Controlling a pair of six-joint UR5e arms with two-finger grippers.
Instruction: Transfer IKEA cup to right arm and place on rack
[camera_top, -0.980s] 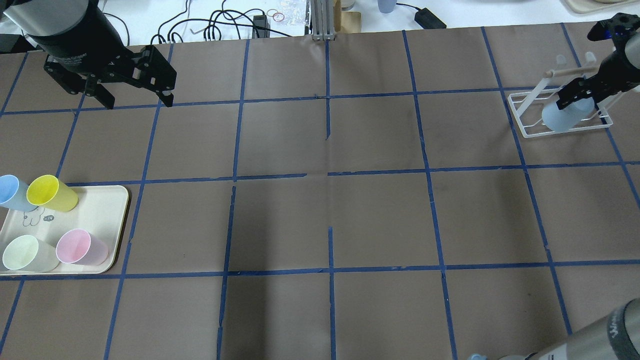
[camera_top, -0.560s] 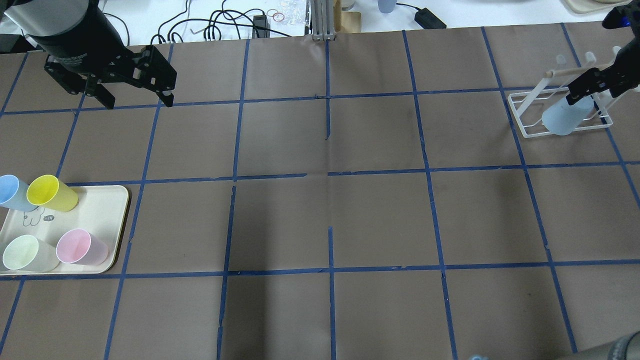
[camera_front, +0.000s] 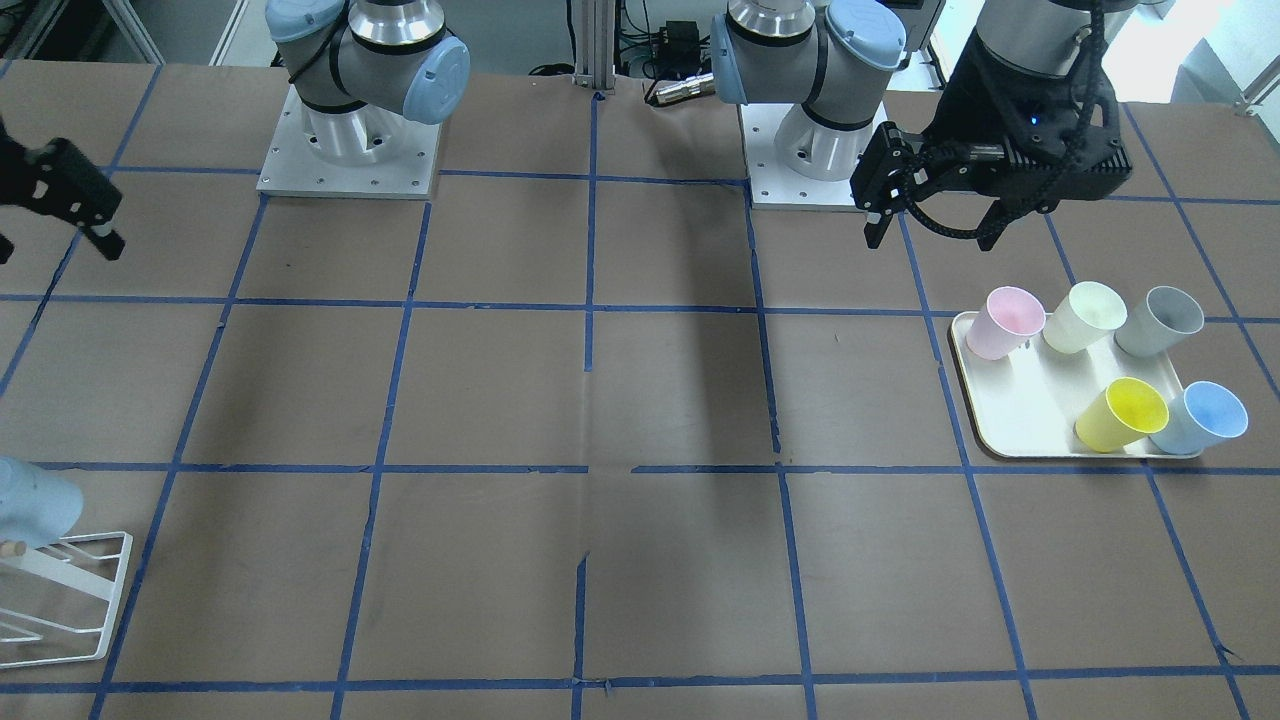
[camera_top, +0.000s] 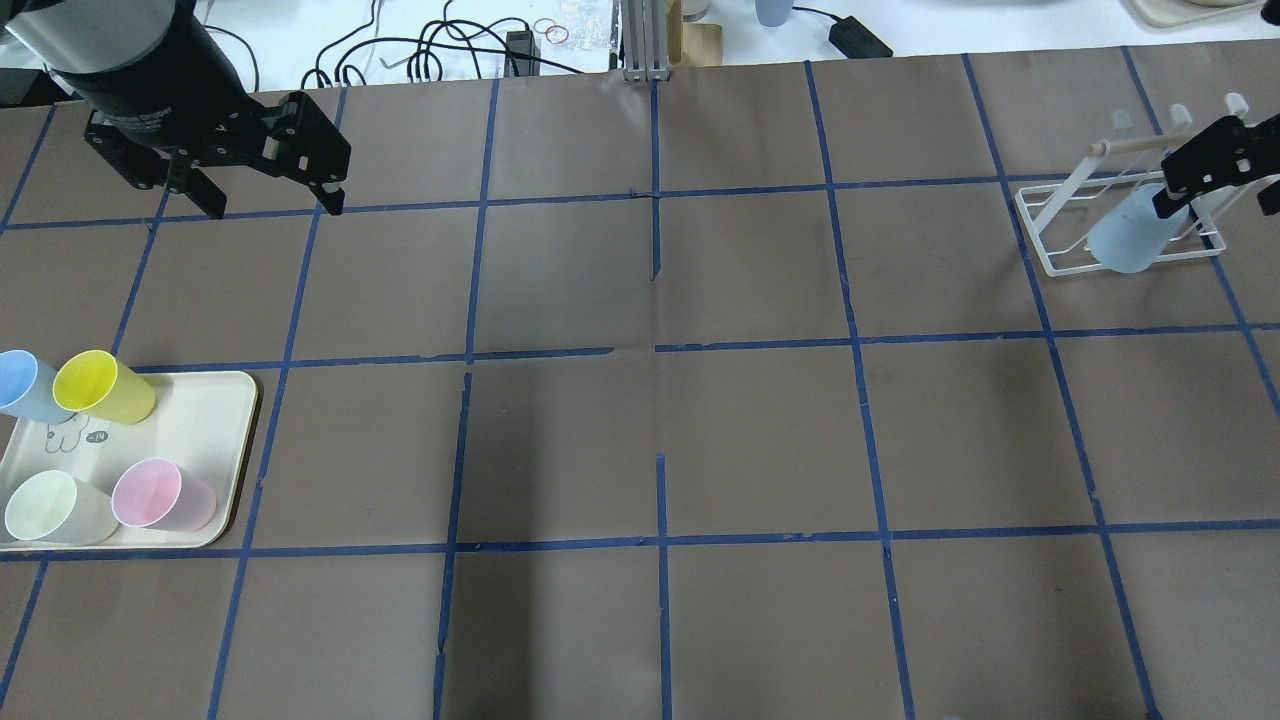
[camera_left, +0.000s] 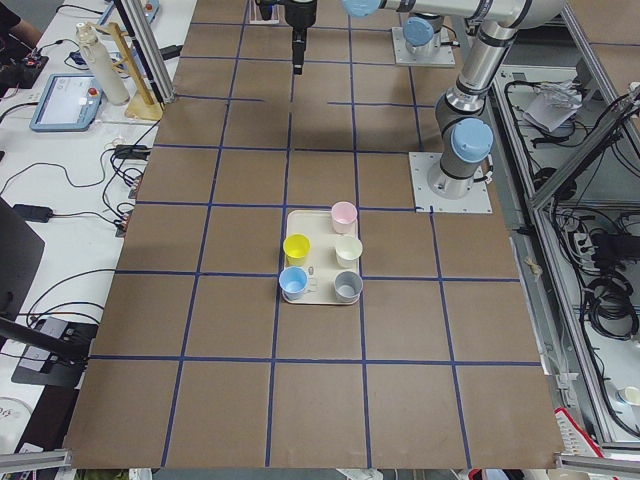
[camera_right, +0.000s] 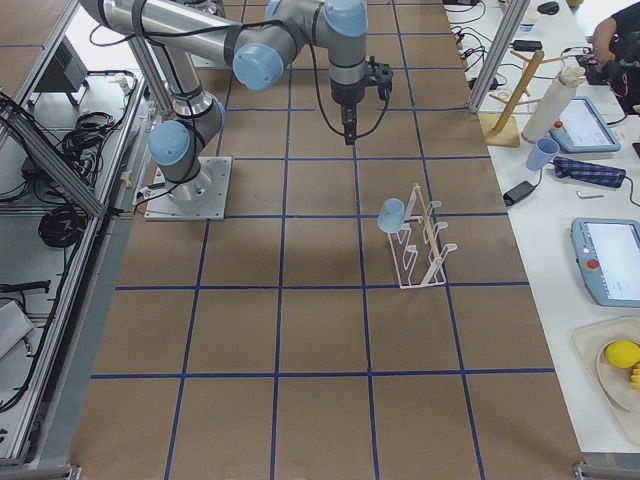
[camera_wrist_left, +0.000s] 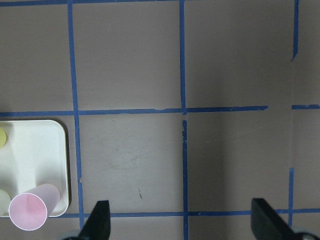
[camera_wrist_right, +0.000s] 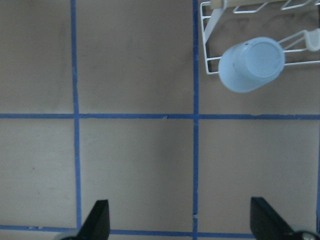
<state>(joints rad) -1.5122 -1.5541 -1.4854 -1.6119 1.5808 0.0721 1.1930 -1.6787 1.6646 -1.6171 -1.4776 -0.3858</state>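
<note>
The light blue IKEA cup (camera_top: 1128, 238) hangs upside down on a slanted rod of the white wire rack (camera_top: 1135, 144) at the far right. It also shows in the front view (camera_front: 35, 510) and in the right wrist view (camera_wrist_right: 251, 64), bottom facing the camera. My right gripper (camera_top: 1225, 195) is open and empty, raised clear of the cup; its wrist view shows both fingers (camera_wrist_right: 100, 220) spread wide. My left gripper (camera_top: 275, 205) is open and empty, high over the far left of the table.
A cream tray (camera_top: 210, 420) at the near left holds a paler blue cup (camera_top: 20, 385), a yellow cup (camera_top: 100, 385), a green cup (camera_top: 50, 505) and a pink cup (camera_top: 160, 495). A grey cup (camera_front: 1160, 320) also stands on it. Cables lie beyond the table's far edge.
My right gripper has drawn back from the cup, up and to the right. The cup stays on the rack. The left arm has barely moved.
</note>
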